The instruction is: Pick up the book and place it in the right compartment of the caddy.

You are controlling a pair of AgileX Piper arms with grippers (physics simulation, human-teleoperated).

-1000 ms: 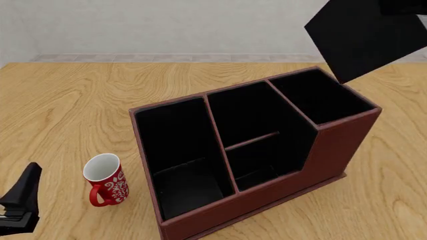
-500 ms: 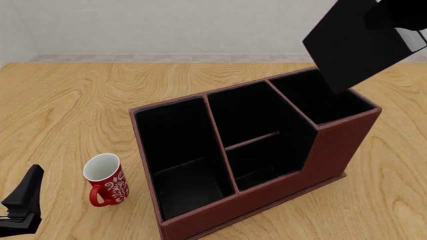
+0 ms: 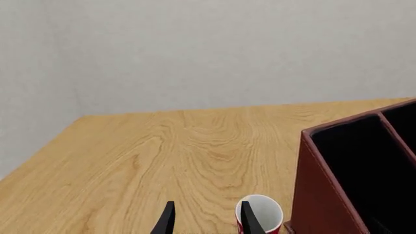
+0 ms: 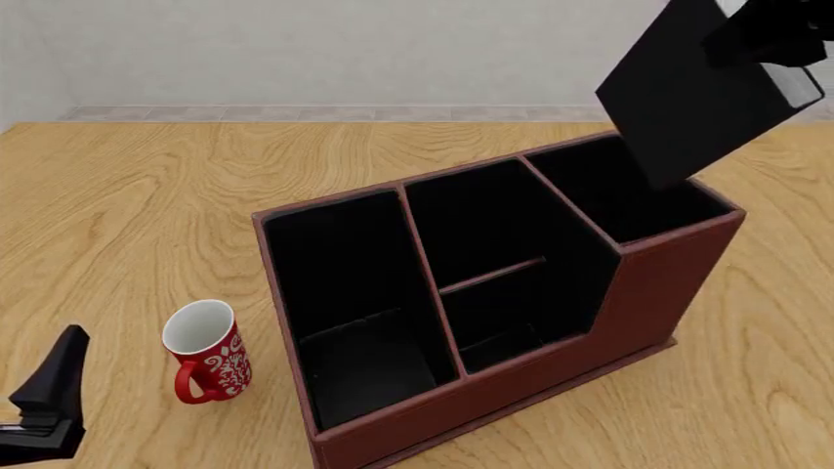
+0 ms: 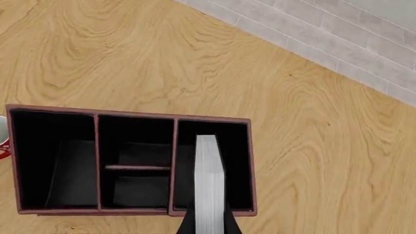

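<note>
The right gripper [image 5: 208, 225], clamped on the book [image 4: 697, 93], hangs it edge-down over the caddy's [image 4: 521, 391] right compartment [image 4: 626, 195] for insertion.

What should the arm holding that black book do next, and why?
Probably lower it straight down. The right gripper holds the book edge-down above the right compartment of the caddy, and the wrist view shows its page edge lined up inside that section's walls.

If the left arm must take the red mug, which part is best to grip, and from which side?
Probably the rim, from above: the red mug stands upright, mouth open to the top, so one finger can go inside the wall. Its handle points toward the arms' side and looks a smaller target.
</note>
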